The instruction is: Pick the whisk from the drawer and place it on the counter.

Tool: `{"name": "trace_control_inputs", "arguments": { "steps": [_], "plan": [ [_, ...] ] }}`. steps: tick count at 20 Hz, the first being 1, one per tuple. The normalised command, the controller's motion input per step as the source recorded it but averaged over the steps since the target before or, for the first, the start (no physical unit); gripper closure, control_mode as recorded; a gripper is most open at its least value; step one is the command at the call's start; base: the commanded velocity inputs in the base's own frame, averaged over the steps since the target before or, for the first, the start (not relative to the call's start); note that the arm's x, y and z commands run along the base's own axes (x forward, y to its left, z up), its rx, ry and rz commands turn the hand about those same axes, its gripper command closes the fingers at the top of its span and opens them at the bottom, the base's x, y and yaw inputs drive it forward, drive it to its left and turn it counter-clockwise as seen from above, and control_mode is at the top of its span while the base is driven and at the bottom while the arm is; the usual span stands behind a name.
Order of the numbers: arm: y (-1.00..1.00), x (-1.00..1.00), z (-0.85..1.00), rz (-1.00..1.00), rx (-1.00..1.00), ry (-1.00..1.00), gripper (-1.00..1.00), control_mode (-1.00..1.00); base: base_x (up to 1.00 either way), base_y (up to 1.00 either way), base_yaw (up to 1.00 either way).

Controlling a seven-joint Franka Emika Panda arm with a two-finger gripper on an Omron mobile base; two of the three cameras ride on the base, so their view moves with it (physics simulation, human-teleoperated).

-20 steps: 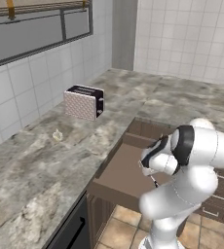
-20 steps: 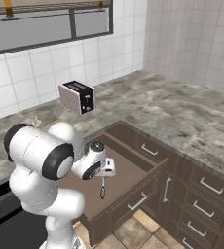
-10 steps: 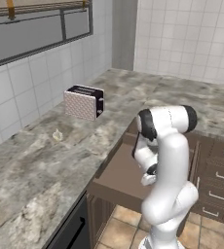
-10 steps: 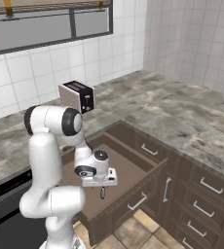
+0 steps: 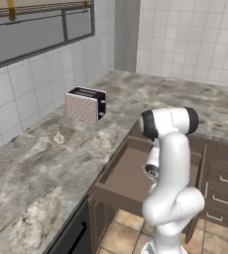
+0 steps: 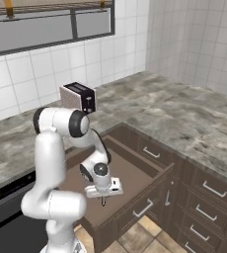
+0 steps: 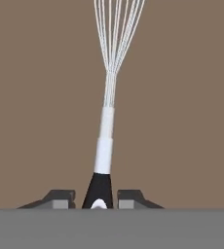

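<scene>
The whisk lies flat on the brown bottom of the open drawer, its wire head pointing away from the hand and its dark handle end nearest. My gripper straddles that handle end; its fingertips stand close on either side with thin gaps showing, so it is open. In the right base view the gripper points straight down into the drawer, low over its front part. The marble counter runs along the left and back of the drawer.
A toaster stands on the counter by the tiled wall, and a small pale lump lies in front of it. Closed drawer fronts with silver handles fill the cabinet to the right. Tiled floor lies below.
The arm has straightened and the hand has dropped down into the drawer. The fingers now stand open on either side of the whisk's handle end.
</scene>
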Motion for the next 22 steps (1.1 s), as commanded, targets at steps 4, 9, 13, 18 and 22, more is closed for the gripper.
{"name": "trace_control_inputs", "arguments": {
  "steps": [4, 9, 13, 18, 22],
  "plan": [
    [-0.32, -0.04, 0.84, 0.01, 0.19, -0.16, 1.00, -1.00, 0.00, 0.00, 0.00],
    [-0.35, 0.00, 1.00, 0.02, 0.20, -0.32, 1.00, -1.00, 0.00, 0.00, 0.00],
    [-0.25, 0.00, 1.00, 0.00, 0.15, -0.34, 1.00, -1.00, 0.00, 0.00, 0.00],
    [-0.17, 0.05, 1.00, 0.00, 0.13, -0.41, 1.00, -1.00, 0.00, 0.00, 0.00],
    [-0.13, 0.17, 1.00, 0.00, 0.14, -0.48, 1.00, -1.00, 0.00, 0.00, 0.00]
  ]
}}
